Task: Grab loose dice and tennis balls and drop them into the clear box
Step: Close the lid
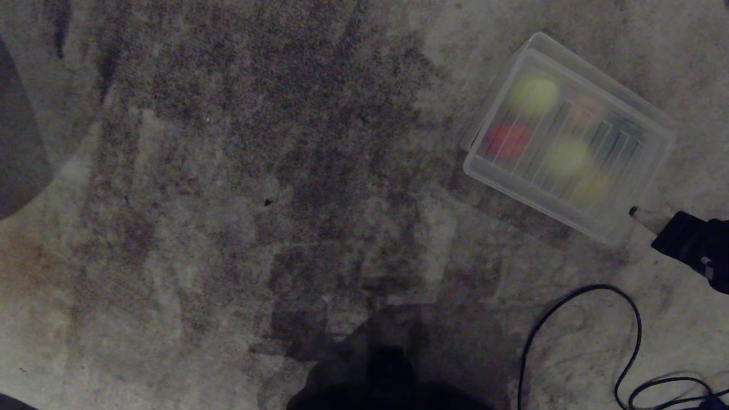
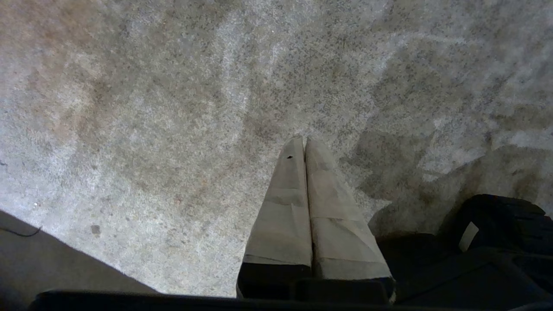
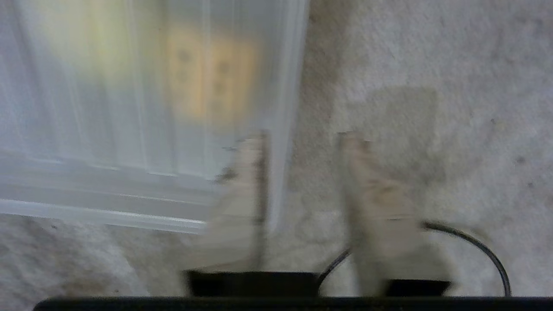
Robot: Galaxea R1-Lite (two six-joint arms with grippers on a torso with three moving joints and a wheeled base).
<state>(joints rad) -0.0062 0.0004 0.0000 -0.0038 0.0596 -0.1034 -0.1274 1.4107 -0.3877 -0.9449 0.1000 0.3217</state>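
The clear box [image 1: 569,136] is lying on the carpeted floor toward the far right of the head view, tilted at an angle, with a ribbed see-through lid [image 1: 561,145] seeming to cover it; through that plastic two tennis balls [image 1: 535,94] are showing as blurred yellow-green blobs, alongside a red die [image 1: 507,139], a tan die [image 3: 211,75] and darker shapes that cannot be made out; no loose die or ball is showing anywhere on the carpet in these views.

The right claw [image 3: 302,142] is hanging just beside the near right corner of the box, empty, its taped fingers [image 3: 380,203] standing moderately apart with nothing between them; one finger is overlapping the box's wall in the wrist view, but whether it is touching cannot be told. The left claw [image 2: 304,144] is parked over bare carpet, its fingers pressed together and holding nothing. A black cable [image 1: 603,330] is curling across the floor near the right arm.

Judging by looks, the balls are probably light, fuzzy and slightly yielding, so gripping across the middle should be holding well; the dice are likely light too, with rounded corners that could be slipping, so squeezing two opposite flat faces seems safest; the thin-walled box is probably flexing and sliding easily if nudged.
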